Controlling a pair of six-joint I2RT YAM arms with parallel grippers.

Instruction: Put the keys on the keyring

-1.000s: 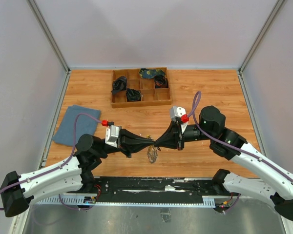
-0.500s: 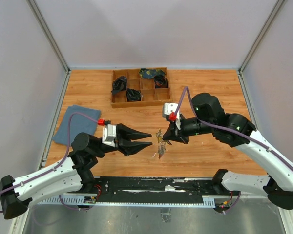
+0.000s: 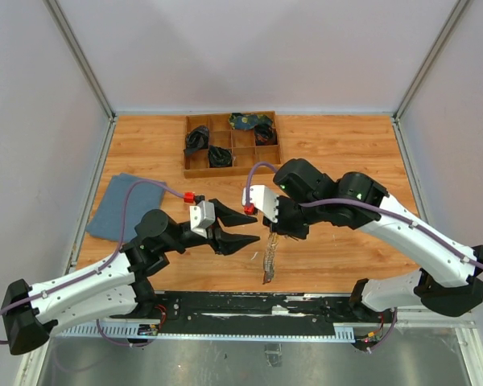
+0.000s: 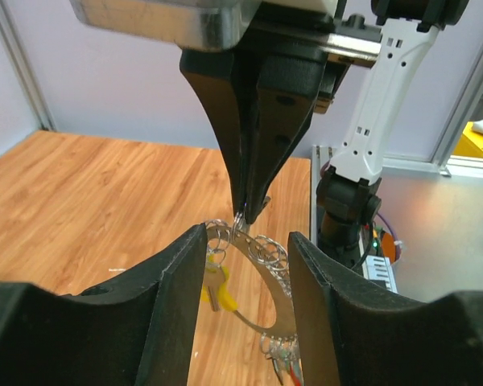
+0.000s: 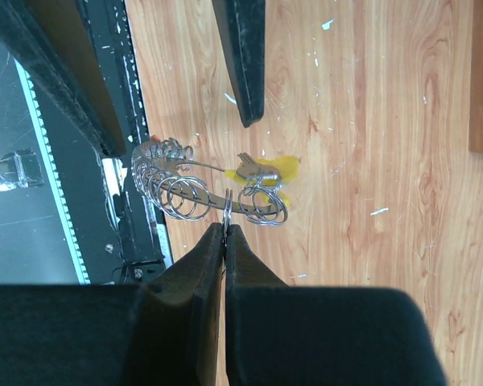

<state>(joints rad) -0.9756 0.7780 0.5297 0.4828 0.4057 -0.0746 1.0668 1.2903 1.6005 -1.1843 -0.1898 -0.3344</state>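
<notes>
Left claw (image 3: 248, 227): one, spread, just short of the keyring (image 4: 267, 291), not touching.

Keys (image 3: 268, 264): bunched, hanging below the ring, off the bench (image 3: 346, 153); too crowded to count.

Right claw (image 5: 225, 231): one, pressed together, pinching the single keyring from above.

Recommendation: close the left on a bare arc, clear of the coils, before the right lets go.

Beyond: one blue cloth (image 3: 125, 205), one compartment tray (image 3: 230, 170).
</notes>
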